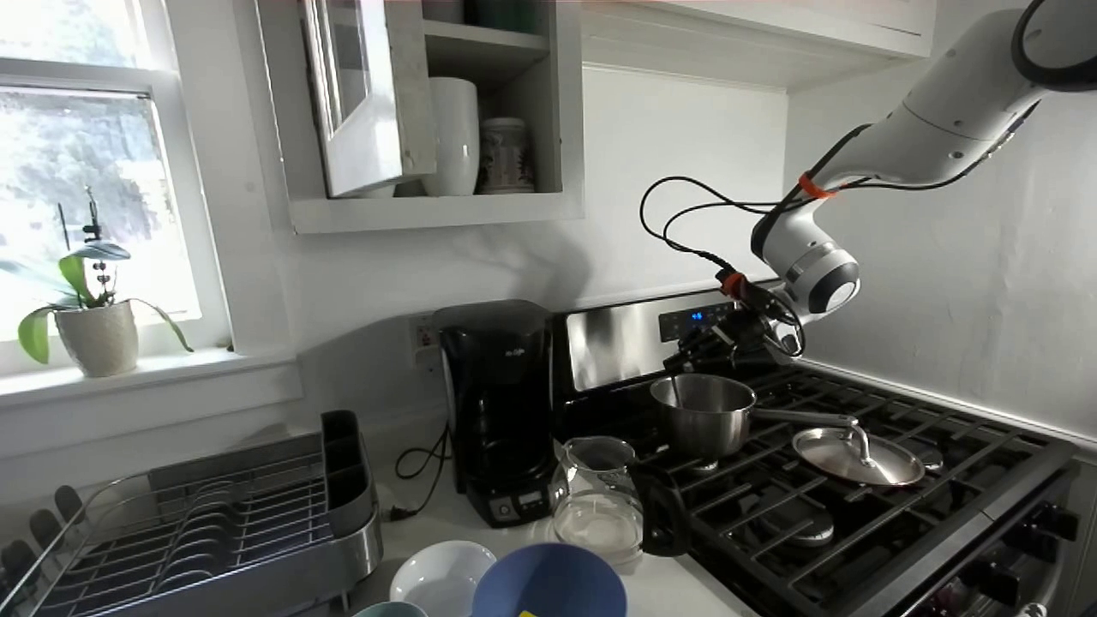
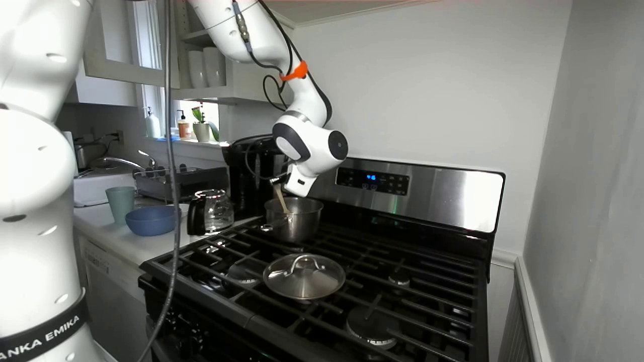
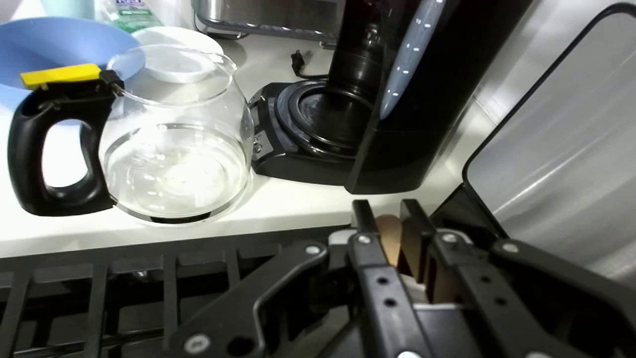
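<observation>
Has a wooden utensil clamped in the gripper, with fingers pressed against both sides of the wood. Tilts it down into a steel pot, as seen in an exterior view (lower end hidden behind the pot's near wall). Hovers there above the stove, just past the stove-side edge of the counter, close to its back corner. With a steel lid lying on the stove too, farther from that edge than the pot. With a black coffee maker on the counter's back corner beside the stove, and a glass carafe near the stove-side edge. With a blue bowl and a green cup nearer the counter's front edge, and a dish rack toward the back edge, farther from the stove.
</observation>
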Controlling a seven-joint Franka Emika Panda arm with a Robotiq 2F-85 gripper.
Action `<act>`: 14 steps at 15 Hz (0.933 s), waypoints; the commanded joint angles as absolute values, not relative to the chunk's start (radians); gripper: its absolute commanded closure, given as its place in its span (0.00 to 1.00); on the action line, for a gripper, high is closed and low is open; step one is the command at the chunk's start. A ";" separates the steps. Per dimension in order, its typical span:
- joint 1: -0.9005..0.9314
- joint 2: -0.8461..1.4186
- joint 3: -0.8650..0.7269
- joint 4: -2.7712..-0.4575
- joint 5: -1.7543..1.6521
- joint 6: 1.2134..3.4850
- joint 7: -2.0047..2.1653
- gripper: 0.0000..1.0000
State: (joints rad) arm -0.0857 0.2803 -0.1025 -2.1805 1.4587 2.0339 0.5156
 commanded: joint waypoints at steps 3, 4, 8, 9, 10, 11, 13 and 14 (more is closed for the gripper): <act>-0.090 0.136 -0.135 -2.256 1.347 2.034 0.593 0.95; -0.089 0.104 -0.138 -2.272 1.323 2.042 0.591 0.95; -0.086 -0.017 -0.136 -2.333 1.213 2.089 0.584 0.95; -0.087 -0.050 -0.131 -2.351 1.186 2.096 0.573 0.95; -0.089 -0.079 -0.127 -2.367 1.160 2.098 0.574 0.95; -0.088 -0.108 -0.120 -2.382 1.139 2.111 0.568 0.95; -0.085 -0.175 -0.099 -2.425 1.088 2.145 0.555 0.95; -0.085 -0.205 -0.086 -2.442 1.066 2.164 0.548 0.95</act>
State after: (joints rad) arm -0.0879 -0.0818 -0.1190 -2.3553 1.1358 2.0982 0.5594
